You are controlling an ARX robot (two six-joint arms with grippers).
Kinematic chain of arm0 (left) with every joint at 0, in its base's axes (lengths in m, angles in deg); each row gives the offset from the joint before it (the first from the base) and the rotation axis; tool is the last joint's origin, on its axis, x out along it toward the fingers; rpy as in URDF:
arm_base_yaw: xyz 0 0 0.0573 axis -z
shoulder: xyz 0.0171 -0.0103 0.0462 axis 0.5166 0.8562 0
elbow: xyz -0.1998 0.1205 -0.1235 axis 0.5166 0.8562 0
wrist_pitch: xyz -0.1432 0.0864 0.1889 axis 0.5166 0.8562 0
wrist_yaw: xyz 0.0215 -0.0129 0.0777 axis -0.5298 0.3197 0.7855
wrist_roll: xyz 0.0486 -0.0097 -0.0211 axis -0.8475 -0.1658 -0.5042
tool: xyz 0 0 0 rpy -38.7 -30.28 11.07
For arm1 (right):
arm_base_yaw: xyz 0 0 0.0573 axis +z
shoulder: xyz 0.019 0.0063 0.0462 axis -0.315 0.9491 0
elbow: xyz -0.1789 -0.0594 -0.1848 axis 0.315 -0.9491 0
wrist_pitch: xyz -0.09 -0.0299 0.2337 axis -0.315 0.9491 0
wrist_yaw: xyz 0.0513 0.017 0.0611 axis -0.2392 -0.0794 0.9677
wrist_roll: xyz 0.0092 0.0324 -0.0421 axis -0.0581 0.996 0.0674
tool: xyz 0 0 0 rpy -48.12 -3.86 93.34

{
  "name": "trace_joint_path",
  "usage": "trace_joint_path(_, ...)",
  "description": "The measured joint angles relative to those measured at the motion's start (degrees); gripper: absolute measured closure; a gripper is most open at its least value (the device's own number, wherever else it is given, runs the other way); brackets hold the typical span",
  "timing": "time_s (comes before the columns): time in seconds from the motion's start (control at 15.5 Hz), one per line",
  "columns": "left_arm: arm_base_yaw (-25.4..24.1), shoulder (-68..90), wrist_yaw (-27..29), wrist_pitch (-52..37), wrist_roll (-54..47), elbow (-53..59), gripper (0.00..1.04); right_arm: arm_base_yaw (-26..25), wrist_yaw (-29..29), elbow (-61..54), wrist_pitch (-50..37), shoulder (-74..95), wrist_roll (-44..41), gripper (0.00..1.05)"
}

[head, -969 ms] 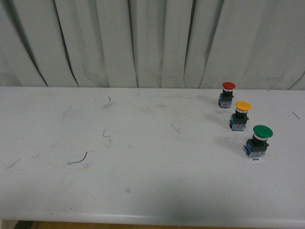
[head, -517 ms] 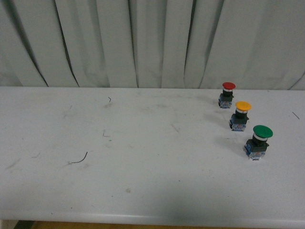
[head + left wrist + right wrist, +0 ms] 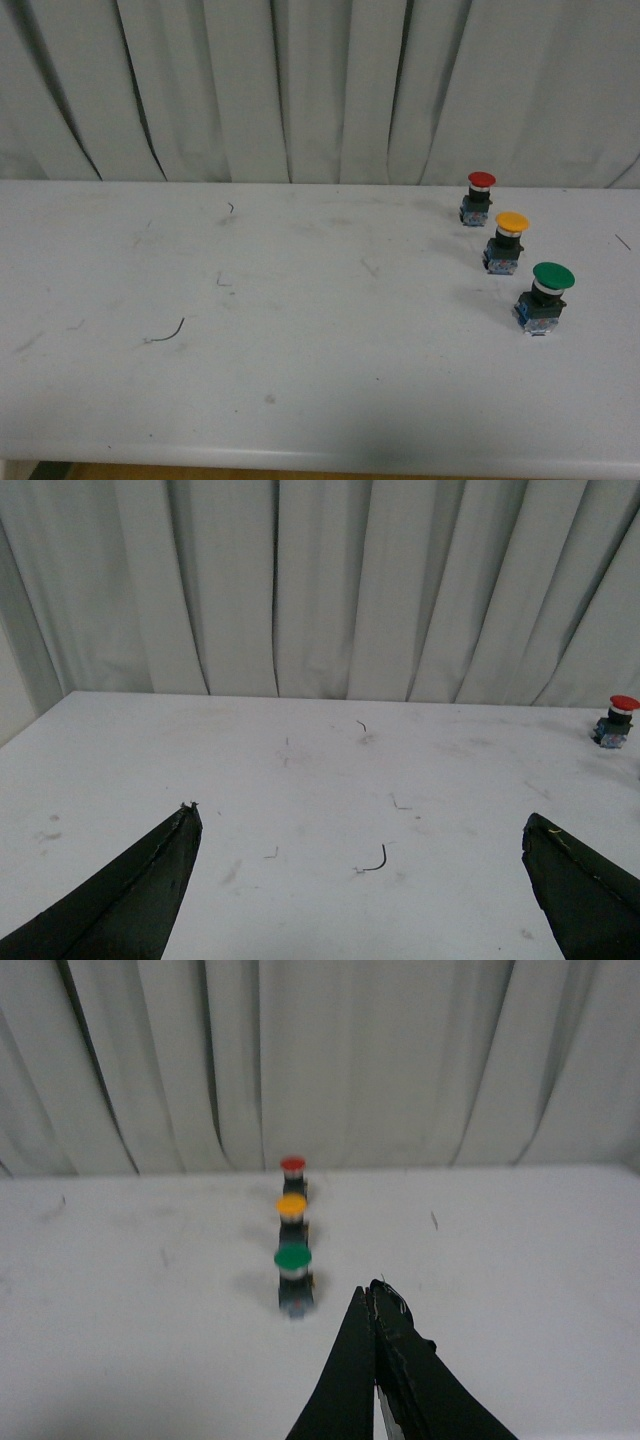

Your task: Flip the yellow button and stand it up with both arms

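Nothing of note has shifted on the bench since a second ago; the three buttons sit where they sat, and only the picture itself has nudged slightly sideways. Neither of my arms shows from the front.

My left tool (image 3: pixel 360 880) is spread wide, its two black fingers at opposite sides of its own view with bare bench (image 3: pixel 300 330) between them. My right tool (image 3: pixel 372 1298) is pinched shut, tips together, gripping nothing, and it points toward the row of buttons from the near side.

That row runs away from me on the right part of the bench: green button (image 3: pixel 545 298) nearest, yellow button (image 3: pixel 507 243) in the middle, red button (image 3: pixel 479 198) farthest. The yellow one already stands on its base, cap up (so it seems little is left to do).

As I judge it, the risk is crowding. The yellow button sits close between its neighbours, and a tool coming in along the row could clip the green cap and topple it. My left arm is well away from the row, so a long reach across might knock the yellow button over.
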Motion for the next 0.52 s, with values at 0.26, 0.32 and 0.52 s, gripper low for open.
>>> trace_joint_path(0.26, 0.0, 0.0, -0.04, 0.02, 0.0, 0.0, 0.07, 0.0, 0.0, 0.0, -0.31, -1.84, 0.0, 1.03)
trace_joint_path(0.32, 0.0, 0.0, -0.02, -0.02, 0.0, 0.0, 0.07, 0.0, 0.0, 0.0, -0.31, -1.86, -0.04, 1.02)
trace_joint_path(0.52, 0.0, 0.0, -0.02, 0.0, 0.0, 0.0, 0.07, 0.0, 0.0, 0.0, -0.33, -1.86, -0.02, 0.66)
